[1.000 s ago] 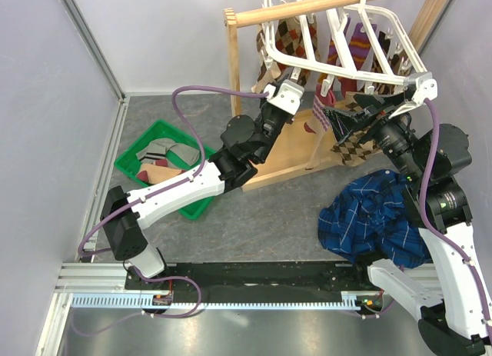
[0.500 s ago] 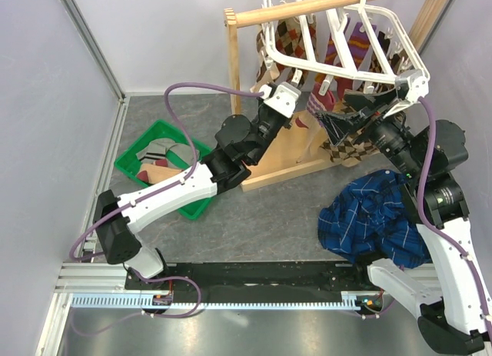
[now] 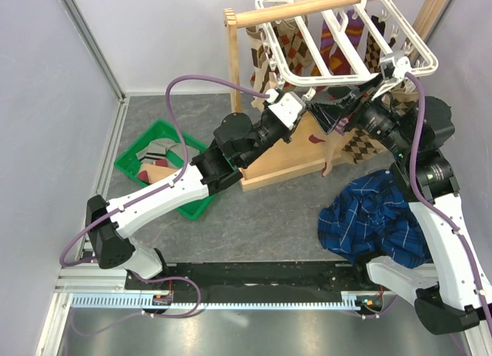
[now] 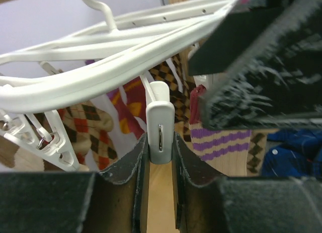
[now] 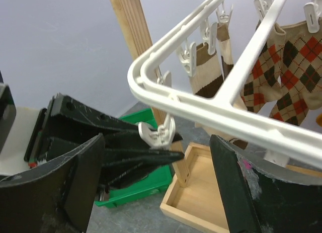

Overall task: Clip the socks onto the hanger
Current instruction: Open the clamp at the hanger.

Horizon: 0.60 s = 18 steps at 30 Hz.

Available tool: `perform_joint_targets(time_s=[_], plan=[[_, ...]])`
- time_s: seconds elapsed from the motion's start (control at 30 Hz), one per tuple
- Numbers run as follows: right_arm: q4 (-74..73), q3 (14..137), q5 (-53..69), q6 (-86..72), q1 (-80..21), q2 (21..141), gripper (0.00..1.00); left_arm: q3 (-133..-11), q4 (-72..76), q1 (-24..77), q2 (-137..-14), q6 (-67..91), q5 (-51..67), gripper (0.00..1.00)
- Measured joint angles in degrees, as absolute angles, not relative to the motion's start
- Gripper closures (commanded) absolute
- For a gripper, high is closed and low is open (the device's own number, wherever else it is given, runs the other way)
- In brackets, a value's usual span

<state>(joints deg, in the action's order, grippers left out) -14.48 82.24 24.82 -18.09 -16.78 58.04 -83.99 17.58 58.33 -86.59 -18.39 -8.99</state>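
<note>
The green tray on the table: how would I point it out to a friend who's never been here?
Find the wooden stand at the back of the grey table. Left of its base, partly under the left arm, lies the green tray with loose socks inside. Nothing else here is green.

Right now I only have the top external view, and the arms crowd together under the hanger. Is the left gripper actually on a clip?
Observer: Yes. In the left wrist view the left gripper is closed on a white clip, one finger against each side.
Operator: And the right gripper?
Observer: The right wrist view shows it with jaws wide apart, nothing pinched, facing the hanger corner where that clip hangs.
</note>
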Motion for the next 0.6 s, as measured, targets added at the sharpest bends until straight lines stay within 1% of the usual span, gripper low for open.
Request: perform_joint_targets(time_s=[0.13,0.4,0.6], plan=[[-15.29,83.50,25.41,-19.51,-16.80,59.88,0.10,-83.99,15.03,58.24,-86.59,-17.32,-6.85,0.97],[-17.80,84.33,25.34,-21.91,-17.04,63.11,0.14,-83.99,14.48,58.11,-86.30,-15.27,-5.41,0.97],[-18.57,84.71,24.53,-23.00,-17.04,63.61,0.21,-83.99,14.20,57.98,-86.06,-13.87,-4.36,0.98]])
